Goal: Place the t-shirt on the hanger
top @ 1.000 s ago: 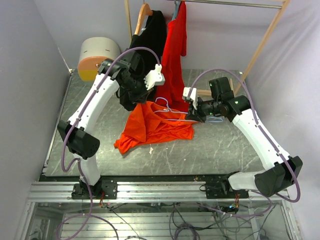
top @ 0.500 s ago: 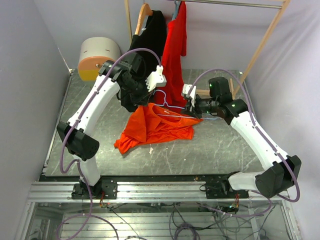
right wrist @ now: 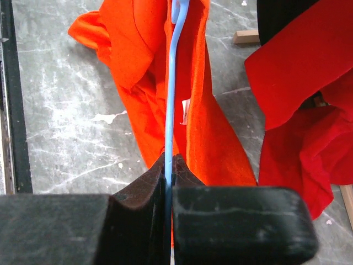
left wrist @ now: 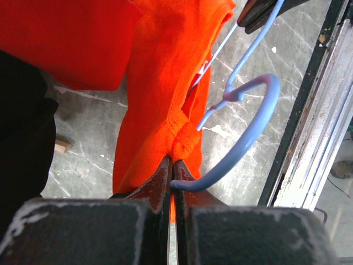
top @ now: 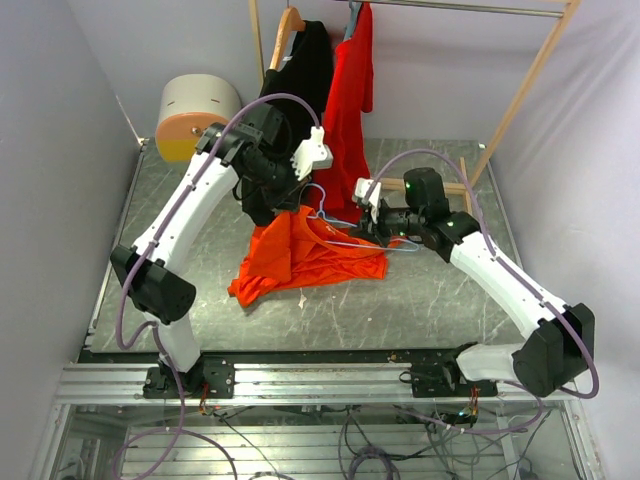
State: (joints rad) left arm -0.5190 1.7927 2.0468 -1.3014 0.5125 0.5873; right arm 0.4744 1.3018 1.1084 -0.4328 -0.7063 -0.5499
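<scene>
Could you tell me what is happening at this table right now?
The robot is putting an orange t-shirt on a pale-blue wire hanger. The left gripper is shut on a bunch of the t-shirt's fabric, and the right gripper is shut on the hanger's wire, held against the cloth. Part of the t-shirt lies on the table; it is not hung yet.

This looks like a robot lab. The left arm (top: 190, 210) and the right arm (top: 505, 280) are bolted to a metal rail (top: 320, 378) by a grey table (top: 440, 300). Plain walls (top: 40, 120) stand around it, and loose wires (top: 365, 440) lie below.
</scene>
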